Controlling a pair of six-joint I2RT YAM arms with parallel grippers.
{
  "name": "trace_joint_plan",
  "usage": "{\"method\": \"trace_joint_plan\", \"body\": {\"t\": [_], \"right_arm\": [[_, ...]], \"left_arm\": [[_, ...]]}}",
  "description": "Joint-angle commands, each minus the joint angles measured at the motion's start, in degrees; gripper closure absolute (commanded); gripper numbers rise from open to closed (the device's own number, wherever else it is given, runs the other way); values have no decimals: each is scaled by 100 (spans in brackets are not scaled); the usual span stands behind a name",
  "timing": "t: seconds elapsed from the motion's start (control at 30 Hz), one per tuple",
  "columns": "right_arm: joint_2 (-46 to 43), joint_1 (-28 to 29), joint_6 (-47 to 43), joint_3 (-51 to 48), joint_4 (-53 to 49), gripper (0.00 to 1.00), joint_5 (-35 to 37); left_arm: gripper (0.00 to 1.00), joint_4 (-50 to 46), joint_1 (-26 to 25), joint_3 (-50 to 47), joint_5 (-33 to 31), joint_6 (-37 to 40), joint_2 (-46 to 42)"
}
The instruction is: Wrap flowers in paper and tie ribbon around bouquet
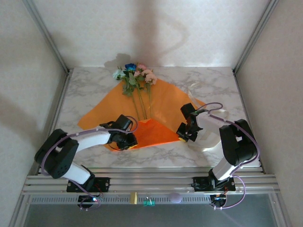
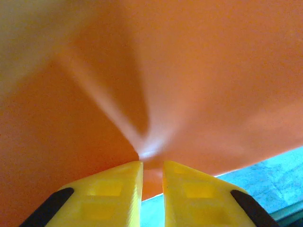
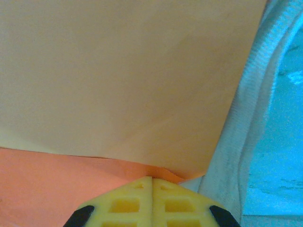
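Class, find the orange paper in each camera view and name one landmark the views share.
Top external: the paper lies mid-table under the flowers, its near corner folded over.
Left wrist: it covers most of the picture, above the left claw.
Right wrist: pale underside upper left, orange strip lower left, above the right claw.
Shared landmark: the marble table, lower right in both wrist views.
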Motion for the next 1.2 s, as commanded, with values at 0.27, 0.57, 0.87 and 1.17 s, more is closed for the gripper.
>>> {"method": "trace_joint_plan", "body": {"t": [0.27, 0.57, 0.87, 1.17], "right_arm": [[461, -86, -115, -89, -390, 96, 455], [290, -50, -197, 39, -330, 93, 405], [-325, 700, -1015, 1603, -931, 65, 918], [8, 1623, -1092, 1852, 121, 79, -647]], "left_arm": [[81, -1440, 801, -1087, -463, -664, -1406], [76, -2237, 2282, -574, -1499, -535, -1756], [43, -2117, 3892, 1709, -2591, 130, -616], [41, -819, 4847, 1884, -1852, 1229, 821]]}}
